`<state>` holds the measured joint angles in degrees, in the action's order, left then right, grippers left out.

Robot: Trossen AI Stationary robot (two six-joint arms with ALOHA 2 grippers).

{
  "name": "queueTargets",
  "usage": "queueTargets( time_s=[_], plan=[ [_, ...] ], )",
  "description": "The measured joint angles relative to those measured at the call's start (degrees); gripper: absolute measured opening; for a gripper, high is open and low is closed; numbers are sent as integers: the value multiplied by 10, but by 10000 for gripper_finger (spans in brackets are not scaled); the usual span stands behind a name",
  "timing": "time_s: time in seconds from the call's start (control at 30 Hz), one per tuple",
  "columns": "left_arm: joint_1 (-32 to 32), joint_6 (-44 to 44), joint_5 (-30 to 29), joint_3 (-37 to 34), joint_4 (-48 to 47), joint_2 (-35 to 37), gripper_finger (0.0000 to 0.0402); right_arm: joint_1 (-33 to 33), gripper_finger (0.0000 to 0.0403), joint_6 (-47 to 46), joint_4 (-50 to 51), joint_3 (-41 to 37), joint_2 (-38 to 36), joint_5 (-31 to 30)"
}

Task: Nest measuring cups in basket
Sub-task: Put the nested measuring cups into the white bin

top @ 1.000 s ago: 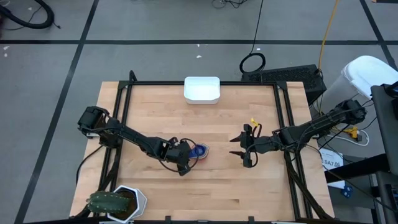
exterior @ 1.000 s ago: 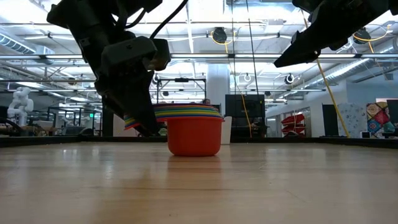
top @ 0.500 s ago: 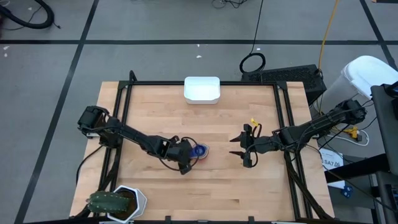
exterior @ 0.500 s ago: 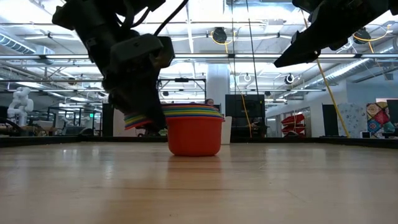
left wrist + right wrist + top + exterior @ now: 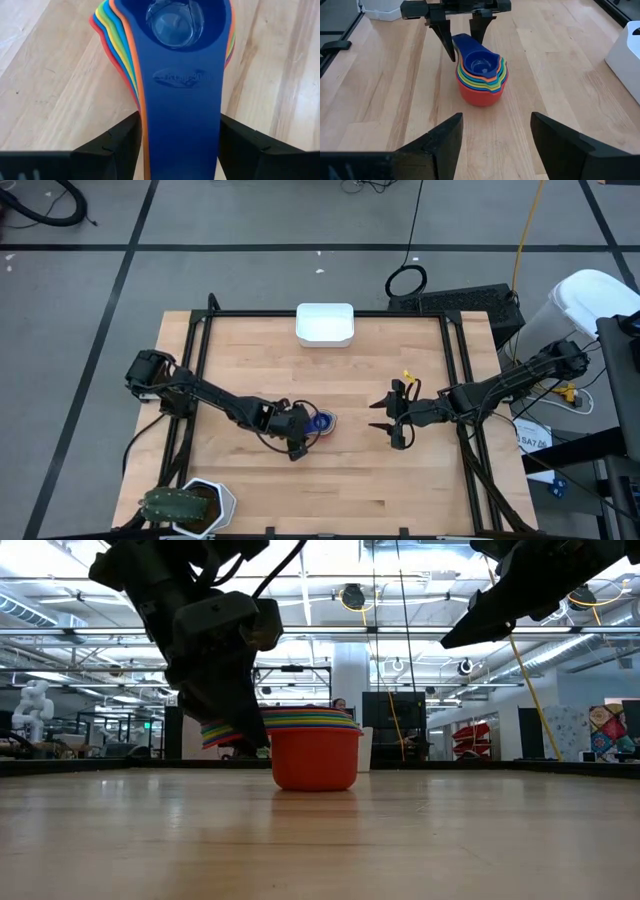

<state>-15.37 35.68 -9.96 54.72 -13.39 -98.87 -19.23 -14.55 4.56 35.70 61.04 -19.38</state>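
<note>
Since my left gripper (image 5: 180, 150) straddles the stacked handles at the bottom of the left wrist picture, fingers (image 5: 112, 145) parted on either side with a sliver of wood showing between each and the plastic, I count it as spread, not pinching. The measuring cups (image 5: 175, 30) fill the middle and top of that picture, dark blue cup uppermost, with orange, yellow, green, light blue and red rims fanning out beneath. I judge the stack light and stiff, thin hard plastic with a smooth, probably slippery sheen; the cups sit loose in one another, so a tilt could spill them. The handles are the best hold: flat, layered, narrow enough to clamp from both sides, and squeezing all of them should carry the whole nest. In the overhead picture the stack (image 5: 320, 422) lies just left of centre on the table (image 5: 250, 490), my left gripper (image 5: 298, 430) at its lower left. To the right of centre, my right gripper (image 5: 392, 420) waits with fingers wide and holding nothing. Farthest off, the basket (image 5: 325, 325) rests at the table's top edge, well apart from the cups.
</note>
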Motion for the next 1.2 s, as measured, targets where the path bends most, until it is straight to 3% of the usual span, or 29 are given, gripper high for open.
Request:
queueTargets(
  time_s=[0.97,1.2],
  plan=[
    [3,-33,12,0,-31,0,226,0,224,1,0,0,0,0],
    [3,-63,11,0,-31,0,159,0,224,0,0,0,0,0]
  ],
)
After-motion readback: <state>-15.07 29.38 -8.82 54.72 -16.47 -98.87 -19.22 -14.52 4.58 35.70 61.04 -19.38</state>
